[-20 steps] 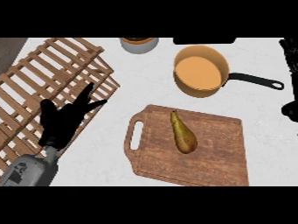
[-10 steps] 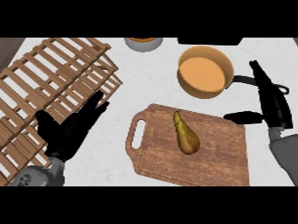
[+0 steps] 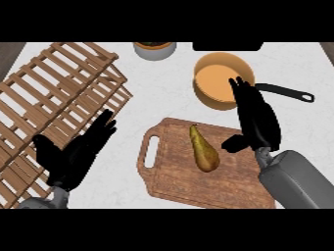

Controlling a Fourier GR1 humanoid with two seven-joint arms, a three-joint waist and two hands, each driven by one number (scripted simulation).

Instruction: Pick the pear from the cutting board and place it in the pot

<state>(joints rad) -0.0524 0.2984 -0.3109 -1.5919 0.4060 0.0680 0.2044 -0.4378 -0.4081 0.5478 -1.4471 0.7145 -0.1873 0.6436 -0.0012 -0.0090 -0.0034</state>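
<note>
Two black hands show, neither grasping anything. The yellow-green pear [image 3: 204,156] lies lengthwise on the brown wooden cutting board [image 3: 234,184], centre-right of the frame. Just right of it the right hand [image 3: 256,120] has its fingers straight and released, with the tips overlapping the round orange pot [image 3: 214,81] above. The left hand [image 3: 75,156] rests spread at lower left, by the slatted wooden rack [image 3: 46,103].

Bright, even light covers the pale counter [image 3: 162,98]. The wall of the pot [image 3: 224,81] shows darker than its floor.
</note>
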